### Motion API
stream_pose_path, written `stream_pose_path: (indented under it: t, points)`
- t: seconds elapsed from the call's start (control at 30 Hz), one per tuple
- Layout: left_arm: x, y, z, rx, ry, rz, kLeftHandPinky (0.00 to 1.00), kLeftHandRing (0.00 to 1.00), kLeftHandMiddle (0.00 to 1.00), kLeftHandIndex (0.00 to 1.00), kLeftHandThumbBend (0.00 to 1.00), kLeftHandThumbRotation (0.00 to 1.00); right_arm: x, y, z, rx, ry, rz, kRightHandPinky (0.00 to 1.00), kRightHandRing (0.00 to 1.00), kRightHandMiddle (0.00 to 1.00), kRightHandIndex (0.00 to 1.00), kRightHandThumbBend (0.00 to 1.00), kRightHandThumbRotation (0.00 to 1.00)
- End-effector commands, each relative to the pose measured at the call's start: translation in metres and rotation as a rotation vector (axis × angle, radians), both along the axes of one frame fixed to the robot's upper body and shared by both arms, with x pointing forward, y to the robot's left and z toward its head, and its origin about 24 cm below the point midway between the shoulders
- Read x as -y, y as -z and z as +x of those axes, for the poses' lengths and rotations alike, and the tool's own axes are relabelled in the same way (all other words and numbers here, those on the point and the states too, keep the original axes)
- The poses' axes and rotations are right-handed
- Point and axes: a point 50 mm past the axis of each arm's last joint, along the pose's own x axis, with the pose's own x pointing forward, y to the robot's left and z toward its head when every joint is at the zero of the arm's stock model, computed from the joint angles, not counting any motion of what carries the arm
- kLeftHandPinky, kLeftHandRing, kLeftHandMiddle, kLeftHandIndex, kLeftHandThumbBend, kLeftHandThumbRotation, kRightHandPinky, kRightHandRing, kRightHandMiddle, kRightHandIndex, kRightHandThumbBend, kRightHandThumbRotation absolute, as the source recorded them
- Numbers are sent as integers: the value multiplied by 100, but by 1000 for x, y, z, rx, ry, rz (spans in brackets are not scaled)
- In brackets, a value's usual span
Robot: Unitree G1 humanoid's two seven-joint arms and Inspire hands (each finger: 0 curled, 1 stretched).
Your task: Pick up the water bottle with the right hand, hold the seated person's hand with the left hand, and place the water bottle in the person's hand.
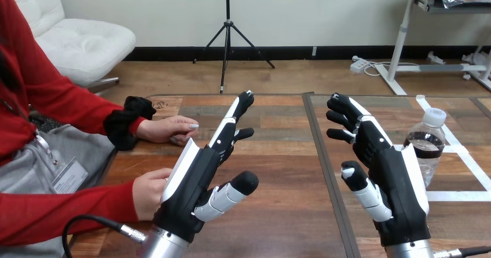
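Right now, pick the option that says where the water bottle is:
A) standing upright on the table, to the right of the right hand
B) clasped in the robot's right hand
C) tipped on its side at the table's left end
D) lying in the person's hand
A: the water bottle stands upright on the table, untouched, just beyond the open right hand.

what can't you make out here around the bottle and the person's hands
Head view:
1. Water bottle: its lower left side is hidden behind the right robot hand.
2. The person's nearer hand: its fingers are hidden behind the left robot hand; whether they touch cannot be told.
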Motion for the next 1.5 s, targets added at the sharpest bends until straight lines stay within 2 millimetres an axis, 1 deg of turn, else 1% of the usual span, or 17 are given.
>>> stream_pose_path:
  t: [0.0,0.23,0.4,0.9,1.03,1.23,1.47]
  points:
    - [1,-16,6,79,13,-16,88,100,100,100,100,100,0,-11,7,67,-5,-8,78,86,88,87,100,91]
    - [2,-16,7,79,13,-17,90,100,100,100,100,100,2,-13,6,83,4,-30,77,85,87,87,100,92]
    - [3,-16,7,70,17,-25,92,100,100,100,100,100,4,-14,6,91,8,-34,77,84,87,87,100,91]
    - [4,-17,7,82,22,-24,93,100,100,100,100,100,13,-19,6,131,23,-19,75,84,87,86,100,79]
    - [5,-17,7,75,23,-28,93,100,100,100,100,100,16,-25,6,162,43,-32,74,85,87,85,100,77]
    - [6,-17,7,82,14,-18,93,100,100,100,100,100,20,-32,4,186,65,-19,71,82,85,84,100,71]
    - [7,-16,7,85,11,-12,92,100,100,100,100,100,24,-38,3,225,88,-11,69,80,83,83,100,66]
